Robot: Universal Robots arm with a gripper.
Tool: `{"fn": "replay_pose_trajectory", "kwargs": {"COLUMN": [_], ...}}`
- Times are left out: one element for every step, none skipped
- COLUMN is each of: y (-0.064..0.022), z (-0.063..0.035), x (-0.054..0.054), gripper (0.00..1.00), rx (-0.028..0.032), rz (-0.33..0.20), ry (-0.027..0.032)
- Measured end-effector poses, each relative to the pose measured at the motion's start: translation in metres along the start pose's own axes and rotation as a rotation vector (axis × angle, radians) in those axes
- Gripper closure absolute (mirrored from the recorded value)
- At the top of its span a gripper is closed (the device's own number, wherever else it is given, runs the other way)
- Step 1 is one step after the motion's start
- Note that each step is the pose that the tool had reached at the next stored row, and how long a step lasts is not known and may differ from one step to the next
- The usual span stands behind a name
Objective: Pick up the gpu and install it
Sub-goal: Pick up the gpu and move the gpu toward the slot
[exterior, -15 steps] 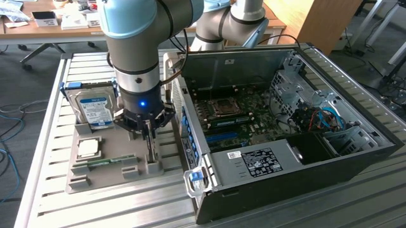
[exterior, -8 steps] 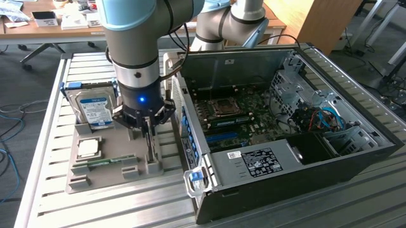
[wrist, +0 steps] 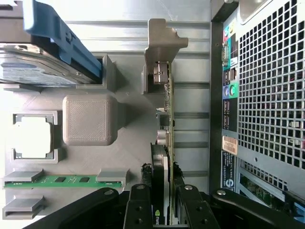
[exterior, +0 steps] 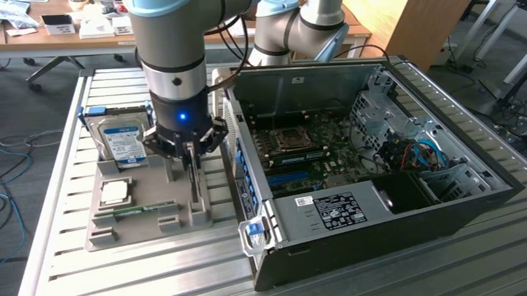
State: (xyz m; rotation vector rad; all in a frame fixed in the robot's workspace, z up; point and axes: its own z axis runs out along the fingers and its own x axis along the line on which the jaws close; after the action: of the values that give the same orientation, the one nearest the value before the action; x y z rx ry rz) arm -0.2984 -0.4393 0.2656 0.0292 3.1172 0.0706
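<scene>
Over the grey tray [exterior: 140, 229], along the side that lies nearest the open computer case [exterior: 272, 253], the gpu [exterior: 196, 191] hangs on edge just above its slot, its silvery bracket [wrist: 162, 38] free of the tray. The claw [exterior: 192, 161] has the card pinched: in the wrist view the claw [wrist: 164, 191] sits astride the dark end of the gpu [wrist: 167, 109], one finger pressed to each face. The card looks clear of its slot, already lifted a little.

Other parts share the tray: a hard drive [exterior: 122, 142] upright at one end, a processor [exterior: 115, 192] near the middle, and a green memory stick [exterior: 136, 209] close beside it. The tray itself rests on the slatted worktop [exterior: 165, 271].

The step in hand appears to be lifting the card away from the tray. To do it well, I judge the lift should run straight up, since any tilt could knock the bracket on a post or shift the tray. The grip sits towards one end of the card, so the bracket end may sag; a slow, level lift would guard against that.
</scene>
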Motion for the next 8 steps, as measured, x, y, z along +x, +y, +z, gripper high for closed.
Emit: {"fn": "replay_pose_trajectory", "kwargs": {"y": [0.0001,0.0003,0.0004,0.0005,0.0006,0.0007,0.0008,0.001], "z": [-0.0026,-0.0057,-0.0085,-0.0112,-0.0138,-0.0163,-0.0185,-0.0207], "x": [0.0,0.0,0.0,0.0,0.0,0.0,0.0,0.0], "gripper": [0.73,0.73,0.73,0.73,0.73,0.73,0.73,0.73], "rx": [-0.0001,-0.0005,-0.0007,-0.0008,-0.0008,-0.0009,-0.0009,-0.001], "rz": [0.0,0.0,0.0,0.0,0.0,0.0,0.0,0.0], "ry": [0.0001,0.0,0.0,0.0001,0.0,0.0,0.0,0.0]}}
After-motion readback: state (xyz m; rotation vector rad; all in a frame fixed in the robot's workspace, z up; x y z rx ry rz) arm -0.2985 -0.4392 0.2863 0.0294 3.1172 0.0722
